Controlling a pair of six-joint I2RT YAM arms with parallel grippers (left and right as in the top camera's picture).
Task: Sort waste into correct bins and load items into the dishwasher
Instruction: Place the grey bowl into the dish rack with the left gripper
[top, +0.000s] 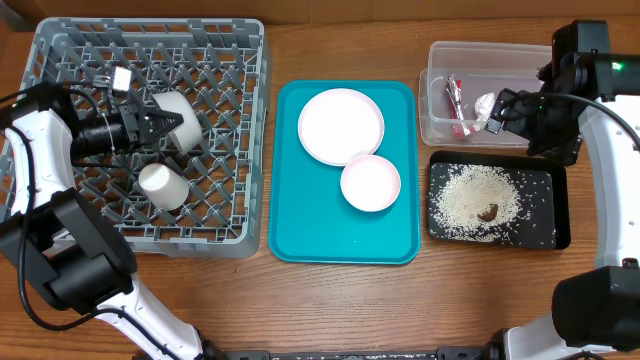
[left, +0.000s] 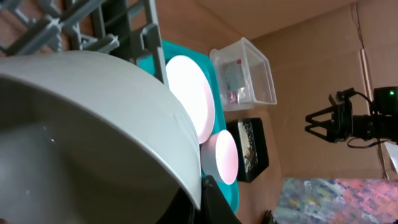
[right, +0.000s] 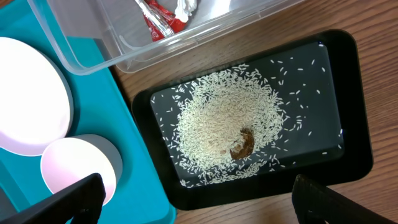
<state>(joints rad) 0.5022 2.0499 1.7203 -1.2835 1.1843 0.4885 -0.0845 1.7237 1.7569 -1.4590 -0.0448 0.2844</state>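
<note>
One plate (top: 341, 124), one cup (top: 163, 186), one rack (top: 225, 200) and one tub (top: 440, 120) are sitting out, plus two bowls: pink bowl (top: 370, 184), grey bowl (top: 185, 115).

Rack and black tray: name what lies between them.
The teal tray with the plate and bowl on it, as the overhead view shows.

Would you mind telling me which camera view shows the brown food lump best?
The right wrist view: the lump sits large and sharp amid rice in the black tray. Overhead shows it as a small dark speck. The left wrist view shows the tray far off; the lump cannot be made out.
</note>
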